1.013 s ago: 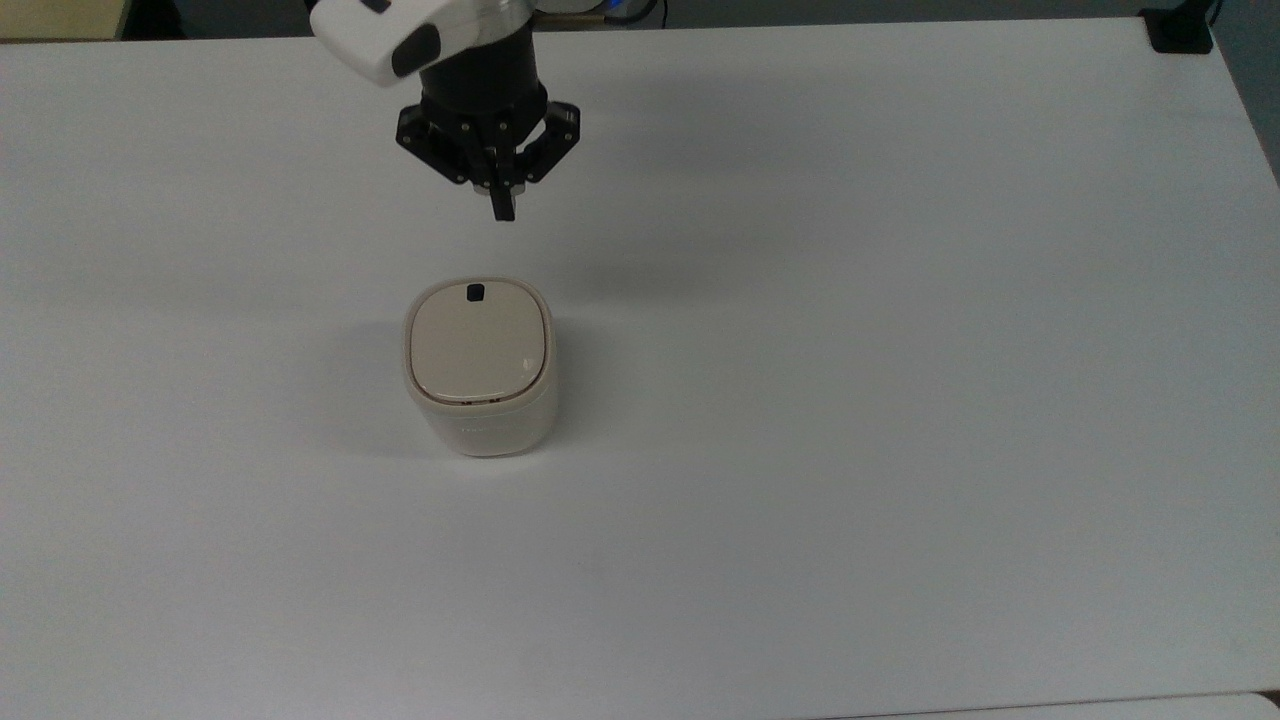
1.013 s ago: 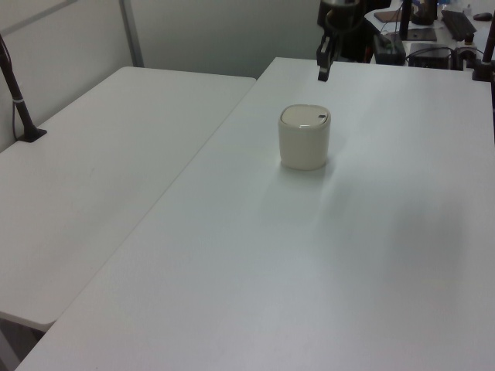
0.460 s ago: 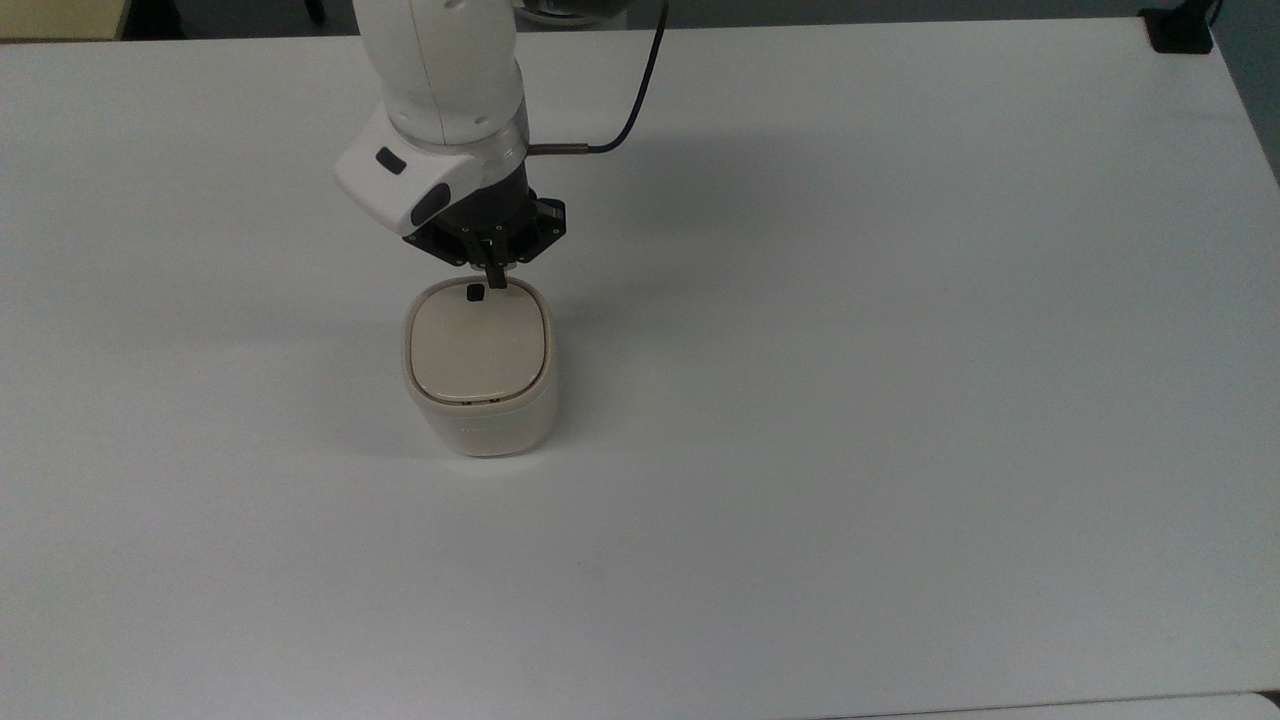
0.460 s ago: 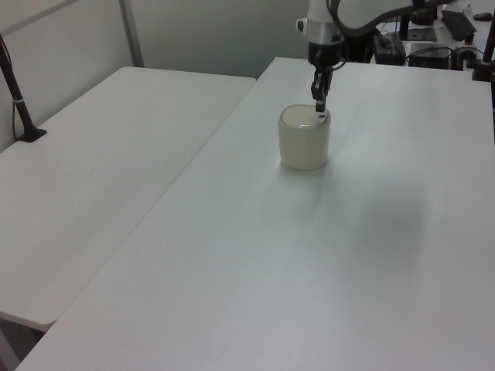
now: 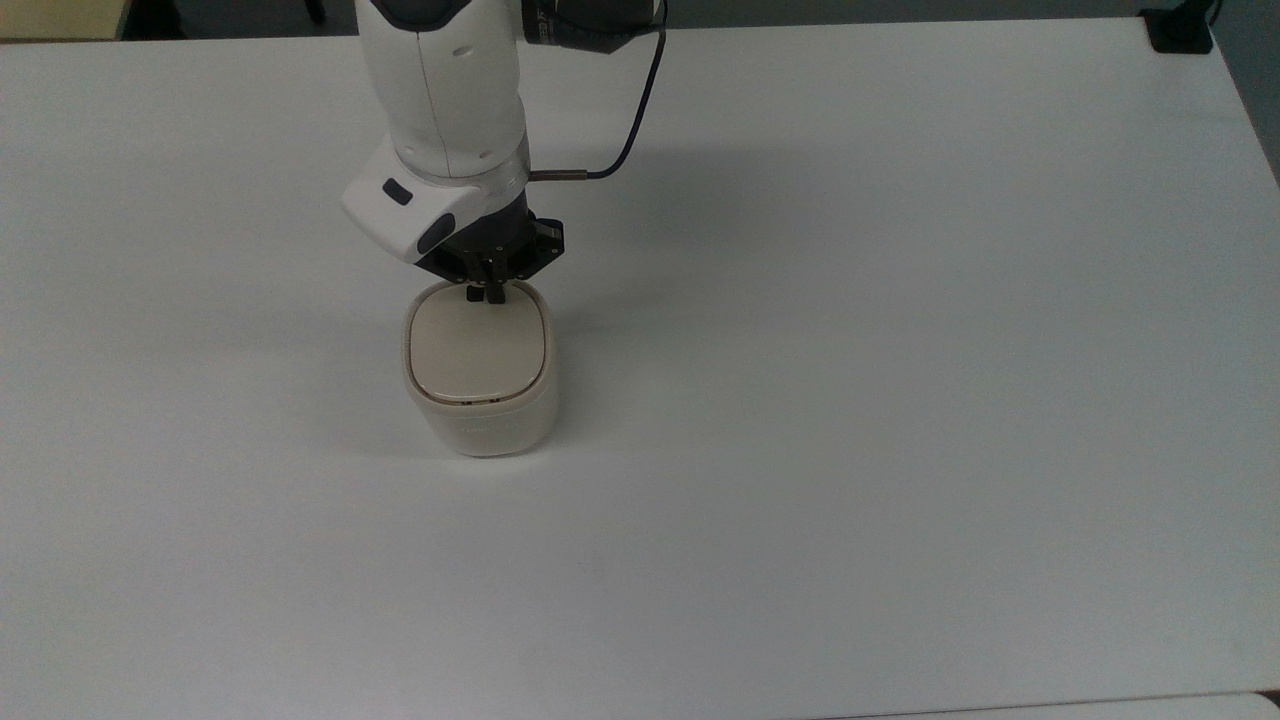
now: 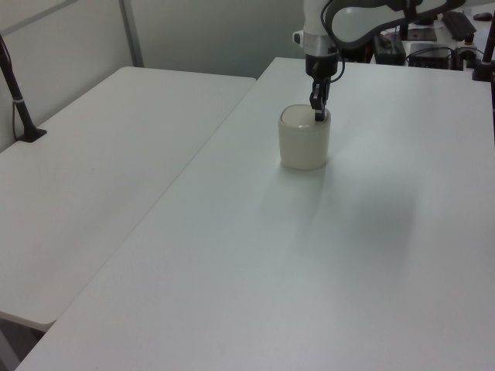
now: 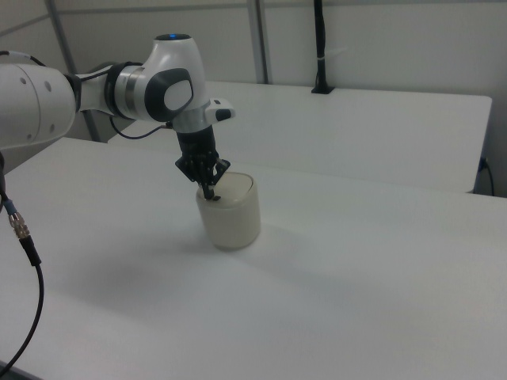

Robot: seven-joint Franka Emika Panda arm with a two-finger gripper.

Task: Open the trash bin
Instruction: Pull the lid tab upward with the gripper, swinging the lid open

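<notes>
1. Down came the gripper (image 5: 487,292) a little earlier. It was high above the table (image 5: 900,400). Now its tip sits right on the far edge of the lid (image 5: 478,345), where the little black button (image 5: 471,293) is.
2. Both fingers are pressed together, so they poke like one stick.
3. Our trash bin (image 5: 480,370) stands in the same spot on the white table, near the top view's left middle.
4. Its lid looks flat and closed for now.
5. I think the robot is pushing the button. If so, the lid should pop up soon.
</notes>
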